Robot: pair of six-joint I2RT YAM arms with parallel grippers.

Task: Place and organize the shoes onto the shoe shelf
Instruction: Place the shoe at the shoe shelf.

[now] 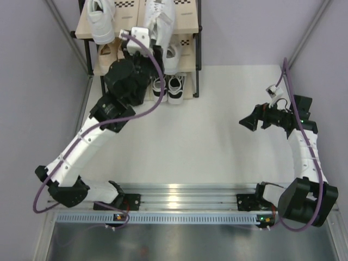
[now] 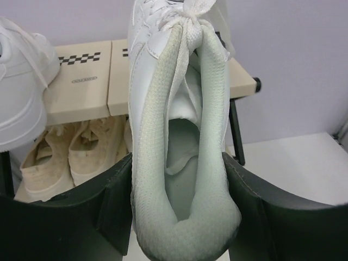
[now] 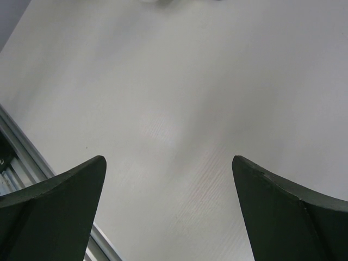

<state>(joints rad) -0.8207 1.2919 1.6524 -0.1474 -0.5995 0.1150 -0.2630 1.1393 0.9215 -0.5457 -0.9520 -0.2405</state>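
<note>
The shoe shelf stands at the far edge, its top board also in the left wrist view. My left gripper is shut on the heel of a larger white sneaker, toe over the top board; its squeezed heel sits between my fingers. Another white sneaker lies on the top board's left. Beige sneakers sit on the middle tier, a small white sneaker to their right. Black-and-white sneakers sit on the bottom tier. My right gripper is open and empty above the table.
Grey walls close in both sides, with metal posts at the far corners. A metal rail runs along the near edge by the arm bases, also at the left of the right wrist view. The left arm's purple cable loops in front of the shelf.
</note>
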